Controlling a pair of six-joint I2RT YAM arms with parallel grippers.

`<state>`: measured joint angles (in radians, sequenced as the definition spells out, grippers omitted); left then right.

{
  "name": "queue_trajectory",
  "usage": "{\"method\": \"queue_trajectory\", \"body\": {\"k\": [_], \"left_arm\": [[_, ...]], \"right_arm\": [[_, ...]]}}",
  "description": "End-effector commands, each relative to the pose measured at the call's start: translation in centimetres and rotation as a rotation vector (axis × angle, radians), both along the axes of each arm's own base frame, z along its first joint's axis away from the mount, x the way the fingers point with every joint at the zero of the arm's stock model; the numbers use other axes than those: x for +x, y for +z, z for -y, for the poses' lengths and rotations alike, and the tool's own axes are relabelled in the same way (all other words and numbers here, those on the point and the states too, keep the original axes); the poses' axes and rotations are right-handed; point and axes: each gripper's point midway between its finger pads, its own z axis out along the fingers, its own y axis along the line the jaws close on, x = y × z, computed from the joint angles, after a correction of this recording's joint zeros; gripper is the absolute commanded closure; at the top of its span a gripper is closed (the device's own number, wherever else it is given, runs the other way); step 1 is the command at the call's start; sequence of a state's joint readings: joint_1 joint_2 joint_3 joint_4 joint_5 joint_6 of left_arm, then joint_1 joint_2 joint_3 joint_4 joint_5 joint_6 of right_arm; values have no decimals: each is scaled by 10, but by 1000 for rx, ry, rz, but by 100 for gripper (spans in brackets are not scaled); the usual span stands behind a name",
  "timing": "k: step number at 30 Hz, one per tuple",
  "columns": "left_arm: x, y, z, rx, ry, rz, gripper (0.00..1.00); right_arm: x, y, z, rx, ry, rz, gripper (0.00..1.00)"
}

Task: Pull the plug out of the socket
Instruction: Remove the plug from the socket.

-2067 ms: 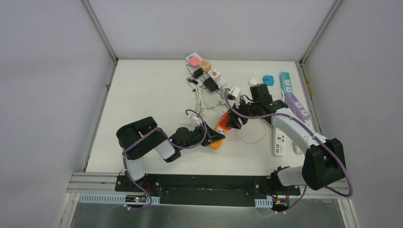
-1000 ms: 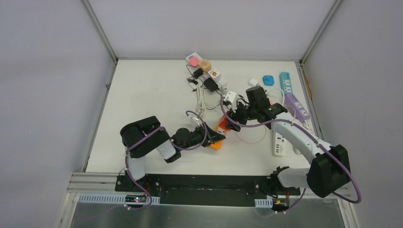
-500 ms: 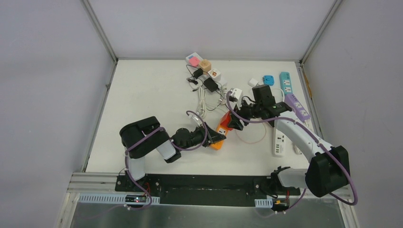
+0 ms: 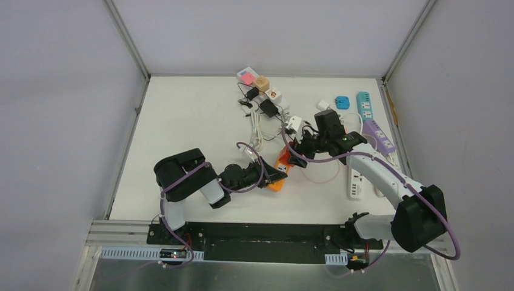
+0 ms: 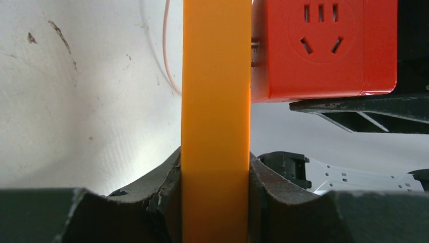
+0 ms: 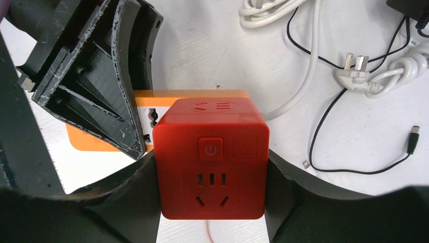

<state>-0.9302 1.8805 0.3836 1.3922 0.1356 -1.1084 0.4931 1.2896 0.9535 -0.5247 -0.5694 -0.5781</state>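
Observation:
The socket is an orange power strip (image 5: 216,101) and my left gripper (image 5: 216,172) is shut on its broad faces. The plug is a red cube adapter (image 6: 211,157) with a power button, and my right gripper (image 6: 211,172) is shut on it. The cube sits against the strip's face, with a short length of its metal prongs (image 5: 255,48) showing in the thin gap between them. From above, both grippers meet at the table's middle, left gripper (image 4: 273,176) low and right gripper (image 4: 297,156) just beyond, round the orange strip (image 4: 276,183).
A white strip (image 4: 356,182), a purple strip (image 4: 379,134) and a teal strip (image 4: 364,104) lie at the right. A white strip with adapters (image 4: 257,82) and tangled cables (image 4: 257,127) lie behind. A loose white plug (image 6: 358,66) lies near.
The right wrist has swung a little to the left again after leaning right half a second ago. Both grips are unchanged and the left arm has stayed put.

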Motion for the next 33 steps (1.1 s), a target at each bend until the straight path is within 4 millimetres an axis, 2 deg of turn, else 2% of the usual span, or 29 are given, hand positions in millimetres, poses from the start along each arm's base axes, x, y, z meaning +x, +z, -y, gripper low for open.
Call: {"method": "queue_trajectory", "body": {"k": [1, 6, 11, 18, 25, 31, 33], "left_arm": [[40, 0, -14, -18, 193, -1, 100], [41, -5, -16, -8, 201, -9, 100], [39, -5, -18, -4, 200, -10, 100], [35, -4, -23, 2, 201, -4, 100], [32, -5, -29, 20, 205, 10, 100], [34, -13, -34, 38, 208, -3, 100], [36, -17, -35, 46, 207, -10, 96]], "right_arm": [[-75, 25, -42, 150, 265, -159, 100], [-71, 27, -39, 131, 252, -135, 100], [-49, 32, -24, 142, 164, -131, 100], [-33, 41, -8, 185, 77, -128, 100], [-28, 44, -2, 210, 52, -140, 100], [-25, 45, 2, 219, 37, -144, 100], [-24, 45, 3, 220, 35, -146, 100]]}}
